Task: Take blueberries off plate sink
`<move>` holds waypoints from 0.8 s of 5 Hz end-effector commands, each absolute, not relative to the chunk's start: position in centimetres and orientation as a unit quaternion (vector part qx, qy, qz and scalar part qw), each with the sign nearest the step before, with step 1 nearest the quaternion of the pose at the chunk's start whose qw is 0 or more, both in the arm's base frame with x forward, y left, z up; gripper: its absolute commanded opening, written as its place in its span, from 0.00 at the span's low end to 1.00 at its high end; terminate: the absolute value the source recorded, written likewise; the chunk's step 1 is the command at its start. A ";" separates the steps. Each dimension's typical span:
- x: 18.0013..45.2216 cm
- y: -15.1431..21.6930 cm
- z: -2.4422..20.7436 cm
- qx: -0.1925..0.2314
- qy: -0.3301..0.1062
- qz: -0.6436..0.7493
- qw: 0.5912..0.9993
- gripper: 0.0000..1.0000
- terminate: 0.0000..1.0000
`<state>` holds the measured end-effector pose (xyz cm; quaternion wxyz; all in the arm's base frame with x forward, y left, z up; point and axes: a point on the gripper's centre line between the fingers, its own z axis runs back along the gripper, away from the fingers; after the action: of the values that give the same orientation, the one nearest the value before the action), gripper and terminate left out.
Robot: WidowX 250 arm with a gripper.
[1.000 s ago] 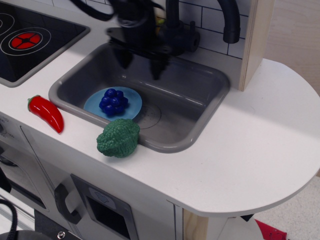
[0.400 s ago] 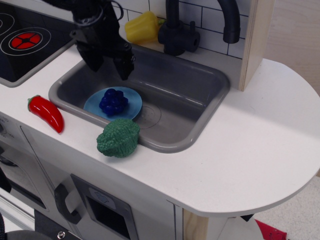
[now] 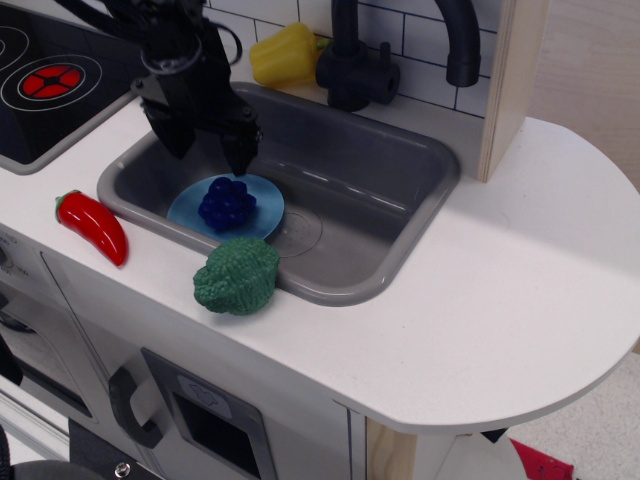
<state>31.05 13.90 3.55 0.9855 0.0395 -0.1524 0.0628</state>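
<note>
Claw [image 3: 210,152] spread, seemingly just above berries [image 3: 226,202]; berries sit on plate [image 3: 264,213] inside sink [image 3: 400,215].

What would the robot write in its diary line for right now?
phase: reaching | end effector: open, above blueberries, not touching | blueberries: on plate in sink | not yet lifted

Single view, raised camera off the front right of the white toy-kitchen counter [image 3: 520,300], angled down and leftward, fairly near, grey rectangular plastic sink [image 3: 400,235] left of centre, counter's rounded right edge partly cut off
</note>
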 end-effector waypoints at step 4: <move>31.1 13.8 1.0 0.050 -0.159 0.107 0.980 1.00 0.00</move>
<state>30.18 13.51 -0.02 0.9830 0.0425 -0.1405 0.1103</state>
